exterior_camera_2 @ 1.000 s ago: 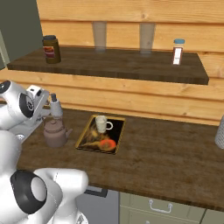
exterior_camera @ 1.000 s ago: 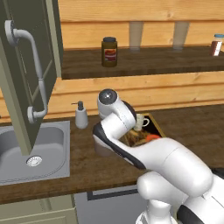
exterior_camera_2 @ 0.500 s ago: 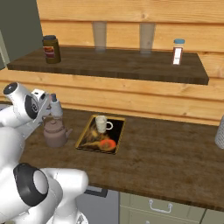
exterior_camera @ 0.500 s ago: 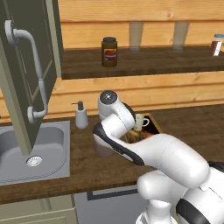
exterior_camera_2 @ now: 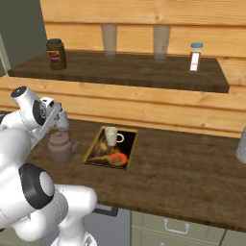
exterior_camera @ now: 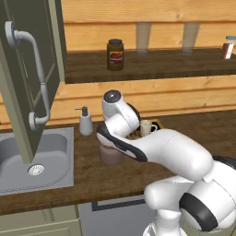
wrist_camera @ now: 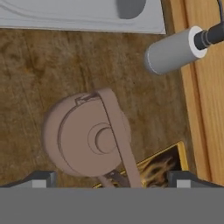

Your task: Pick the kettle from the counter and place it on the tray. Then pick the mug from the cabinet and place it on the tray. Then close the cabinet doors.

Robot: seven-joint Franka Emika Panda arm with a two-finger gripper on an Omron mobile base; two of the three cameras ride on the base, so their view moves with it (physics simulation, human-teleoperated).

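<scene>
- The brown kettle (wrist_camera: 87, 138) stands on the dark wood surface (wrist_camera: 35, 65), directly under the hand; seen from the hand, its lid knob sits between the two fingers (wrist_camera: 41, 178), which are spread wide and grasp nothing
- The kettle's bar handle (wrist_camera: 118, 135) runs over the lid along the hand view's top-to-bottom line, so the fingers stand either side of it, fit to close across it after a straight drop
- From the right base view the kettle (exterior_camera_2: 60, 146) is just left of the tray (exterior_camera_2: 93, 156), close but apart; the gripper (exterior_camera_2: 57, 120) hangs above it
- The mug (exterior_camera_2: 112, 136) already sits upright on the tray's far end, beside the orange patch of the tray's printed picture
- Against half a second earlier, the arm's wrist has risen a little over the kettle; kettle, tray and mug lie as they did
- The green cabinet door (exterior_camera: 27, 78) at far left stands open
</scene>
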